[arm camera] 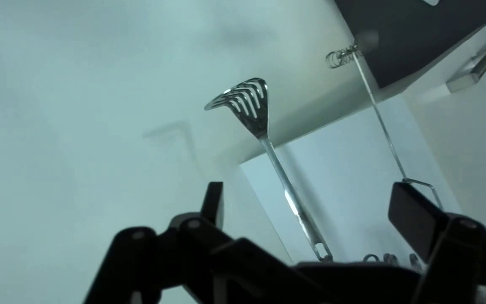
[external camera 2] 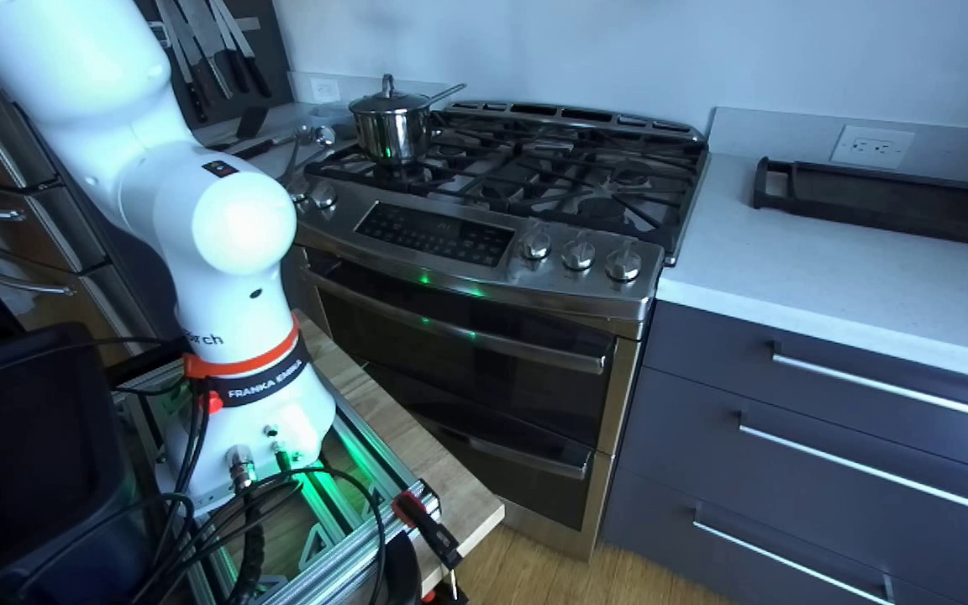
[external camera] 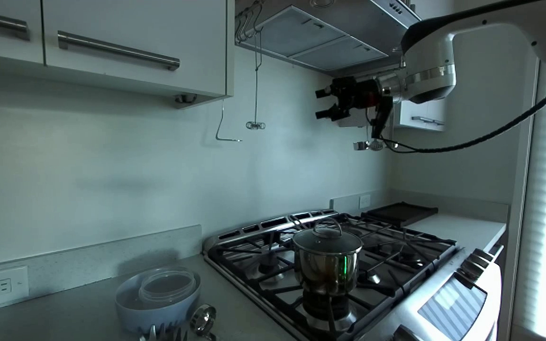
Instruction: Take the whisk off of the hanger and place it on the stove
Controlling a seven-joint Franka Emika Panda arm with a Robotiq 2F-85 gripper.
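The whisk (external camera: pixel 256 97) is a slim metal rod with a small coiled end. It hangs upright from a hook under the range hood in an exterior view. In the wrist view the picture is upside down, and the whisk (arm camera: pixel 378 112) shows at the right, with its hook partly behind a finger. My gripper (external camera: pixel 323 103) is open and empty, to the right of the whisk and apart from it. In the wrist view the open gripper (arm camera: pixel 313 207) frames a slotted utensil (arm camera: pixel 285 171) beyond the fingers. The stove (external camera 2: pixel 526 168), with black grates, stands below; it shows in both exterior views.
A lidded pot (external camera: pixel 327 265) sits on a stove burner. The range hood (external camera: pixel 325 45) and a white cabinet (external camera: pixel 135 57) are overhead. Hooks (external camera: pixel 247 23) hang at the hood's edge. More utensils (external camera: pixel 368 145) hang behind the arm. A bowl (external camera: pixel 157 308) and a black griddle (external camera 2: pixel 896 202) flank the stove.
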